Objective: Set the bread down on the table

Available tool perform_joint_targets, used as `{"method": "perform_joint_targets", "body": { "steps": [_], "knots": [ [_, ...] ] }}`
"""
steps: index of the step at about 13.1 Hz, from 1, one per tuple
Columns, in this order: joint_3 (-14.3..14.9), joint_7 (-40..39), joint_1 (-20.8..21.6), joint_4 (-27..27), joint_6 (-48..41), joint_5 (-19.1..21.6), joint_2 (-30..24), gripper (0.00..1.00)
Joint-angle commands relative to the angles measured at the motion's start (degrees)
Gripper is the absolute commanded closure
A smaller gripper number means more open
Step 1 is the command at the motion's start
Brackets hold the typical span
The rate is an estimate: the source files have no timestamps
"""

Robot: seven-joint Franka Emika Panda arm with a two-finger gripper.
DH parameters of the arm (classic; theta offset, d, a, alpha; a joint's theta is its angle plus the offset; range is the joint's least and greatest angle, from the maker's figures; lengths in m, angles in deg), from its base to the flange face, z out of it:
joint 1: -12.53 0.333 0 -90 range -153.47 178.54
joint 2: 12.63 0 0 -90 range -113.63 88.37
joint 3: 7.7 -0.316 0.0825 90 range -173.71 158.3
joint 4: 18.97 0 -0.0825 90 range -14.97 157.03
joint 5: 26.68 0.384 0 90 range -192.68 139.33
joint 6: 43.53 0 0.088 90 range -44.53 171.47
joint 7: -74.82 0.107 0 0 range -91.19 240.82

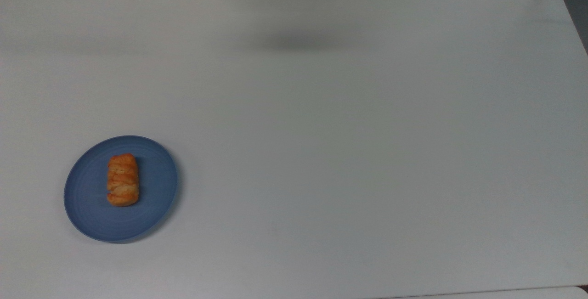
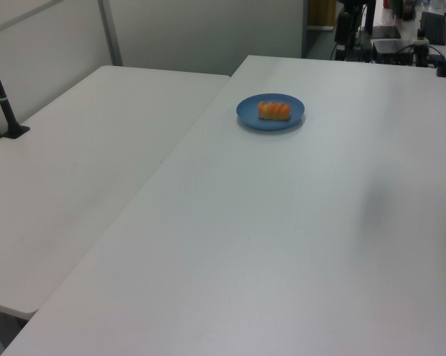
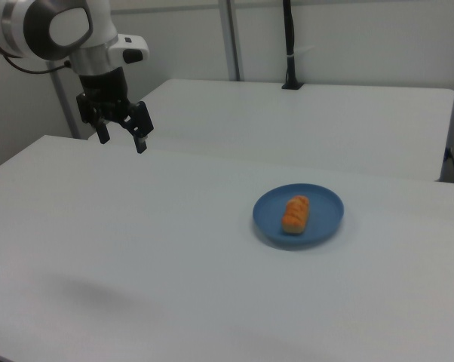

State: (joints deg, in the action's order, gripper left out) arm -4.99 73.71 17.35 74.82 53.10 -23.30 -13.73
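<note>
A small golden bread roll point(image 3: 296, 214) lies at the middle of a blue plate point(image 3: 321, 224) on the white table point(image 3: 136, 249). It looks light, soft, easily squashed; grip gently across its narrow sides. Far beyond the plate, the gripper point(image 3: 122, 139) hangs spread wide, empty.

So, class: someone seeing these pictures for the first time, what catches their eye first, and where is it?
The orange bread stands out, lying on a blue plate near the top view's lower left on the white table. In the right view, the robot's hand hangs open above the table at the right view's upper left, well apart from the plate.
</note>
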Motion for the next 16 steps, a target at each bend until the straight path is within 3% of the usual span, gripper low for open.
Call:
{"method": "perform_joint_targets", "body": {
  "steps": [1,13,16],
  "knots": [
    [0.28,-0.92,0.2,0.87,0.67,-1.09,-0.84,0.0],
    [0.28,-1.18,0.63,0.69,1.19,-1.09,-0.14,0.0],
    [0.36,-6.96,0.37,-2.56,1.28,-1.26,3.28,0.0]
  ]
}}
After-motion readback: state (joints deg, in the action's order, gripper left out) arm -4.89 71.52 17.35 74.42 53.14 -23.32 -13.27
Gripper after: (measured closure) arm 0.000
